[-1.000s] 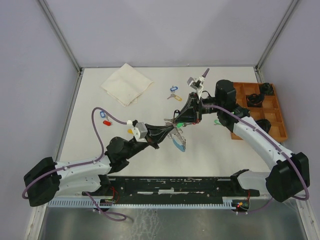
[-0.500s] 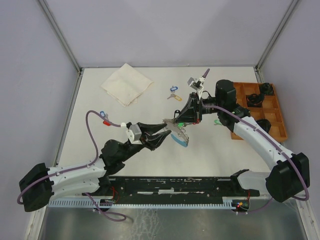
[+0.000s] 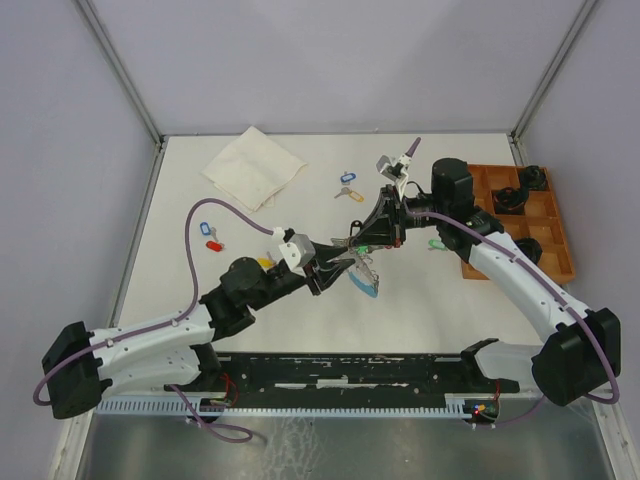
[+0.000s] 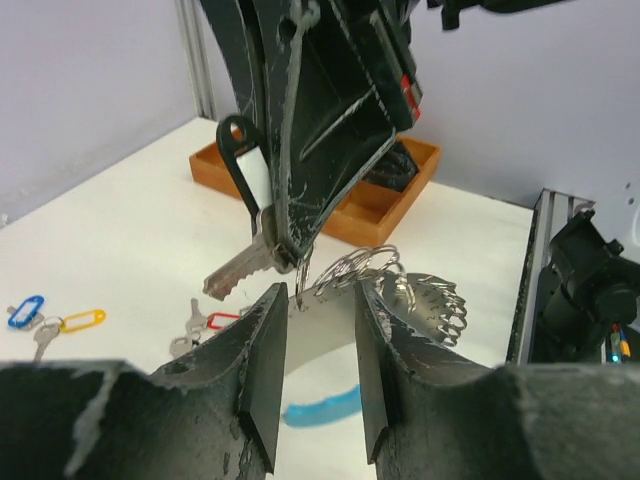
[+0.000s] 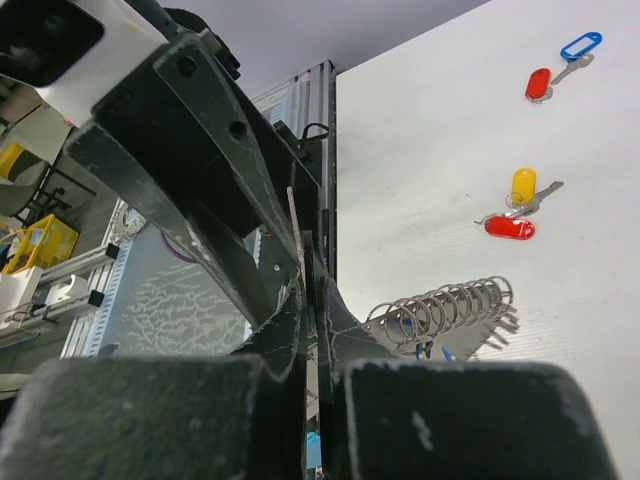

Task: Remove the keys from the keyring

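Several keys (image 3: 347,187) lie loose on the table (image 3: 300,205), so the job looks well underway. Above the table's middle, the jaws of the right gripper (image 3: 352,244) are pinched shut on the keyring (image 3: 365,280), with at least one dark-tagged key (image 4: 240,272) hanging on it. The jaws of the left gripper (image 4: 318,300) stand open around its wire, holding nothing.

Keyring half buried between the end effectors
From above, the left end effector (image 3: 342,268) and right end effector (image 3: 350,244) cover much of the keyring (image 3: 367,287); its keys (image 3: 359,264) are too small to count. In the left wrist view, a finger hides the right end of the blue band (image 4: 320,407).
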Robot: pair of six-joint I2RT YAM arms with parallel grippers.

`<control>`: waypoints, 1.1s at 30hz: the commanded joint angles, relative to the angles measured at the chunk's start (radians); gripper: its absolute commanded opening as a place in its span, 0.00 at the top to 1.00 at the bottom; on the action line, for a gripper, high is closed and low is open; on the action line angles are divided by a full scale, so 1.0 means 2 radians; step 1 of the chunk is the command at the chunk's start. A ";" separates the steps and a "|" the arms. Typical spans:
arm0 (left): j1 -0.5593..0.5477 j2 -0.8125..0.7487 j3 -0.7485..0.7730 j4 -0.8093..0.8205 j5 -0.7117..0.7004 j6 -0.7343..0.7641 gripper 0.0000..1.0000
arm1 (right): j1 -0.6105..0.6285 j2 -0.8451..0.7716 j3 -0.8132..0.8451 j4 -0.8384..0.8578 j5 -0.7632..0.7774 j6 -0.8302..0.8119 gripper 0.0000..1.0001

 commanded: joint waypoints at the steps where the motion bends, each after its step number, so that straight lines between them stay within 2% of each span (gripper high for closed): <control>1: -0.002 0.008 0.020 -0.023 0.003 0.030 0.61 | 0.005 -0.016 0.029 0.012 -0.012 -0.006 0.99; 10: -0.001 0.017 0.025 -0.015 -0.022 0.035 0.62 | 0.007 -0.016 0.029 0.012 -0.014 -0.006 0.99; 23: -0.001 0.034 0.020 0.042 -0.020 0.026 0.68 | 0.009 -0.016 0.028 0.013 -0.016 -0.006 0.99; 28: -0.001 0.040 0.022 0.043 -0.018 0.027 0.77 | 0.009 -0.017 0.029 0.014 -0.018 -0.005 0.99; 31: -0.002 0.038 0.022 0.042 -0.018 0.030 0.86 | 0.010 -0.017 0.029 0.013 -0.019 -0.004 0.99; 33: -0.001 0.037 0.021 0.040 -0.017 0.033 0.96 | 0.010 -0.017 0.029 0.014 -0.019 -0.004 0.99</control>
